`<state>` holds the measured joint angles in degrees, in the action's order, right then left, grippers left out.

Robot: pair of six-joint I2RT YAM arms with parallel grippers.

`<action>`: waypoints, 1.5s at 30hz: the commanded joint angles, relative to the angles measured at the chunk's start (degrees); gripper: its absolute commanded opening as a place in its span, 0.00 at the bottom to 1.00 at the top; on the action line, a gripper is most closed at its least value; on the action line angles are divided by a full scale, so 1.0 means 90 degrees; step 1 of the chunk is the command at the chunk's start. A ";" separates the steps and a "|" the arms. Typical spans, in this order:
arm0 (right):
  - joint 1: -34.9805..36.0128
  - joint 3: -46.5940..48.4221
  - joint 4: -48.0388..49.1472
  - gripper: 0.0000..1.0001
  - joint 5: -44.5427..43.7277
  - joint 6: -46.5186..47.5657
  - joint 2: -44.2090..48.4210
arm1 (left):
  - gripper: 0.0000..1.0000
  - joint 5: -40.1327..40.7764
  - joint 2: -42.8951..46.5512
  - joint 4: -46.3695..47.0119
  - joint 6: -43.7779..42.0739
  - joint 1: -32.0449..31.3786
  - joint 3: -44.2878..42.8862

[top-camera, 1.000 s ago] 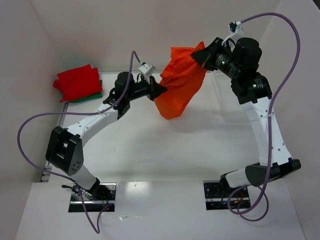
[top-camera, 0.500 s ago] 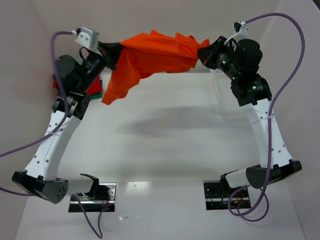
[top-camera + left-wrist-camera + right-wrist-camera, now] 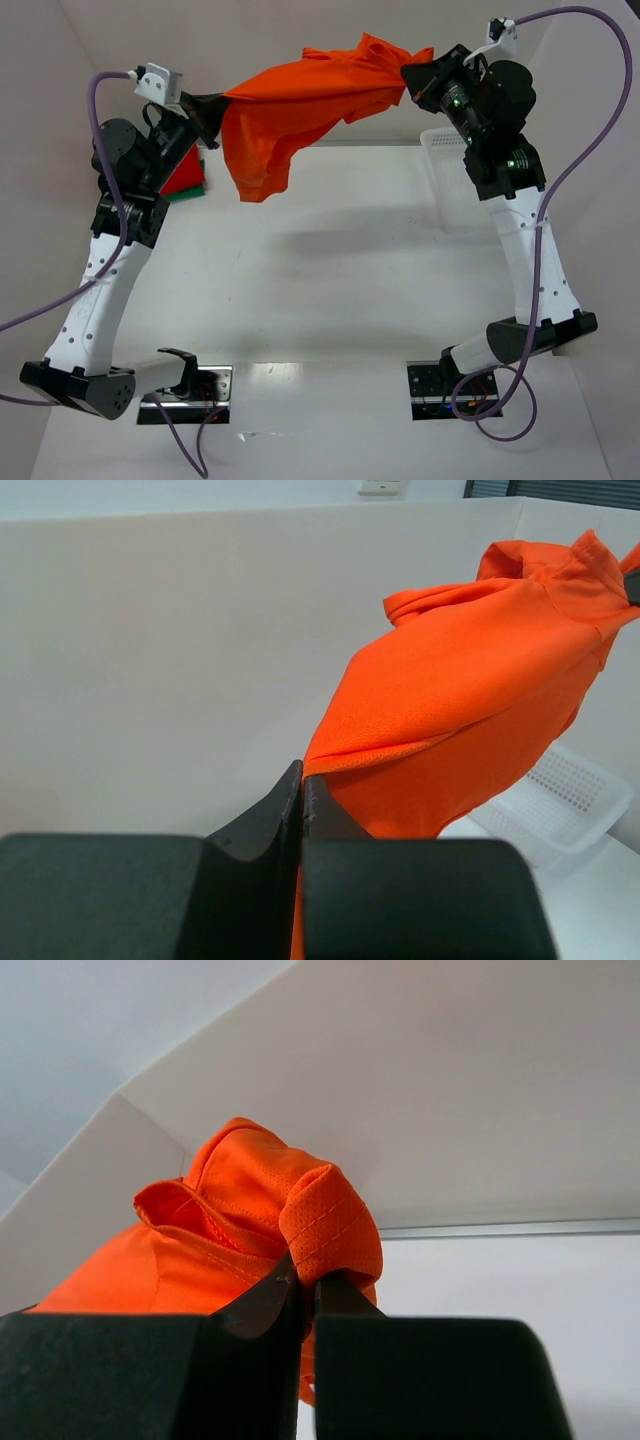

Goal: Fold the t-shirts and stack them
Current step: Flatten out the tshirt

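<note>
The t-shirt (image 3: 300,105) is plain orange (fine mesh weave), the pile (image 3: 187,170) red over green.

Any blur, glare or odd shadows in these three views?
Top external: sharp; the orange t-shirt throws a soft shadow on the table. Left wrist: left pincer dark and underexposed, cloth crisp. Right wrist: right pincer a black silhouette, fabric weave in focus.

1. Bright, even light; the orange mesh t-shirt (image 3: 290,110) casts a soft grey shadow on the white bench (image 3: 330,320).
2. Pale glare streaks the bench's near edge.
3. Wrist views: the black left end effector (image 3: 302,785) and right end effector (image 3: 305,1285) look soft.
</note>
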<state>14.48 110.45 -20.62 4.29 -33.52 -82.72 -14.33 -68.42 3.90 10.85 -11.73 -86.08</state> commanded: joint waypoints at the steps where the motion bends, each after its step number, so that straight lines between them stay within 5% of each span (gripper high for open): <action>1: -0.0349 0.0365 0.0347 0.00 -0.0956 0.0355 0.0021 | 0.00 0.0587 0.0298 0.0562 -0.0005 0.0326 0.0150; 10: -0.0349 0.0247 0.0349 0.00 -0.0682 0.0414 0.0158 | 0.00 -0.0867 0.0561 0.0105 0.0620 0.0326 0.1389; 17: -0.0349 -0.0290 0.0407 0.00 -0.0060 0.0336 -0.0154 | 0.00 -0.1093 0.1546 -0.0403 0.0747 0.0326 0.2328; 20: -0.0252 -0.0154 0.0591 0.00 0.0771 0.0082 -0.0564 | 0.00 -0.1483 0.1967 -0.0891 0.0970 0.0230 0.2387; 29: 0.0910 0.1632 0.0231 0.00 0.0987 0.0385 -0.1989 | 0.00 -0.3054 0.3042 -0.1752 0.1100 0.0160 0.3186; 45: 0.0979 0.0920 0.0162 0.00 0.0987 0.0502 -0.2781 | 0.00 -0.2335 0.2564 -0.1664 0.1070 0.0102 0.3354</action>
<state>24.01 118.37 -22.39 14.57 -30.09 -104.73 -37.12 -46.35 -11.22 21.08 -10.70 -53.76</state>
